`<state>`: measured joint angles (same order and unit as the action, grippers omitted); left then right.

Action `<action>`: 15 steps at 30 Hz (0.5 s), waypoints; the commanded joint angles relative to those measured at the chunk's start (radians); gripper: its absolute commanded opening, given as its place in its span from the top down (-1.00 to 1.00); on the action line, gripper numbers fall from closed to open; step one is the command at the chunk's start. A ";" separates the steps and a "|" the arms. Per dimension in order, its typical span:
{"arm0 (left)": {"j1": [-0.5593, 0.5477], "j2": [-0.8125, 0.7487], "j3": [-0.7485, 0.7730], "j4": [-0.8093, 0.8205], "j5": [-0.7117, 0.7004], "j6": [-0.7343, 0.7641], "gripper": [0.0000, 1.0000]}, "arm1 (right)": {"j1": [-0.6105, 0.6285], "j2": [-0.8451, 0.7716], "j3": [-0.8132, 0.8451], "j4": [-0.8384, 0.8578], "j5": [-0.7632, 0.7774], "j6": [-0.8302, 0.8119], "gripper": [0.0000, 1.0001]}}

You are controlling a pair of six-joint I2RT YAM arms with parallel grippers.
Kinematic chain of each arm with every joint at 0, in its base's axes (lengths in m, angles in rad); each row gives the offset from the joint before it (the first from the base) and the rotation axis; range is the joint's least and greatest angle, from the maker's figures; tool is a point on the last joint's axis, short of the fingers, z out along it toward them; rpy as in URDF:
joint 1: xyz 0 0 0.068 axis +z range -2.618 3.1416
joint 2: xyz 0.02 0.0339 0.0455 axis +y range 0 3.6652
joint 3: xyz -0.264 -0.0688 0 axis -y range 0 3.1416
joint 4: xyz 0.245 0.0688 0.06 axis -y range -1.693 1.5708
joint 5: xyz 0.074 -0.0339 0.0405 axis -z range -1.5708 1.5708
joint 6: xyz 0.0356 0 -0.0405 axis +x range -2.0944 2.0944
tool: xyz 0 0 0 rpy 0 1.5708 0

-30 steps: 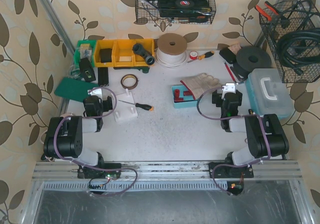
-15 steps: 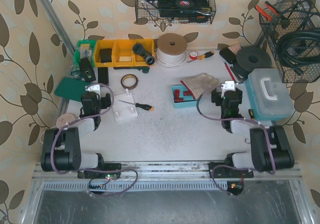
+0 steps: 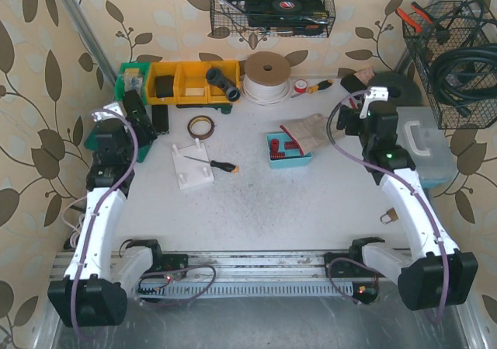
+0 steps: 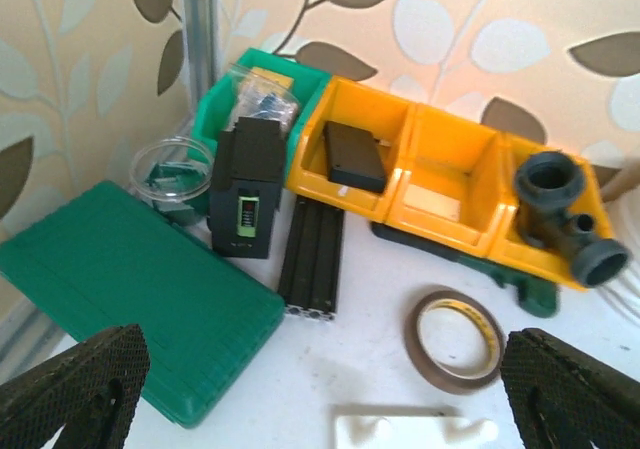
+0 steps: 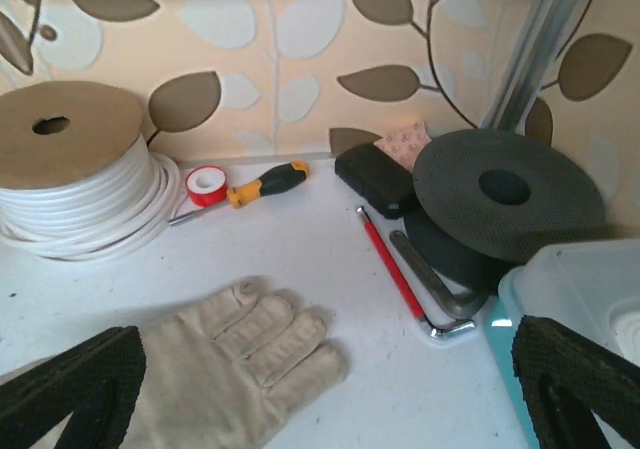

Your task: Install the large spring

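- Three yellow bins (image 4: 452, 149) in a row up at eleven o'clock, and there's one green bin (image 4: 208, 109) beside them.
- Two screwdrivers (image 3: 211, 163), the second screwdriver (image 3: 314, 87) up at one o'clock.
- Two tape rolls: a brown roll (image 4: 452, 381) and a red roll (image 5: 193, 187).
- Two wire baskets (image 3: 330, 11), the other basket (image 3: 423, 61) hanging at two o'clock.
- And singles: one glove (image 5: 230, 369), one cord spool (image 5: 90, 139), one green case (image 4: 120, 279), one padlock (image 3: 388, 215).

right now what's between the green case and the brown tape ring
A black slotted rail lies between the green case and the tape ring; the left wrist view shows it.
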<state>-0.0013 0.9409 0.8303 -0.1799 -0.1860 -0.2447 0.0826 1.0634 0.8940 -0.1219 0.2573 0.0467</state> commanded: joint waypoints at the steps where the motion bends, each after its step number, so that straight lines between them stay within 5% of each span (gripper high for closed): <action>1: -0.003 -0.021 0.127 -0.295 0.125 -0.146 -0.97 | 0.001 0.029 0.150 -0.423 -0.043 0.182 -1.00; 10: -0.004 -0.130 -0.033 -0.112 0.505 -0.194 -0.89 | -0.015 0.083 0.150 -0.421 -0.377 0.210 -0.87; 15: -0.060 -0.002 -0.080 -0.036 0.652 -0.215 -0.60 | 0.118 0.143 0.165 -0.439 -0.319 0.140 -0.63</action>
<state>-0.0143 0.8589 0.7799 -0.3027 0.2974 -0.4271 0.1127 1.1717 1.0397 -0.5224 -0.0246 0.2386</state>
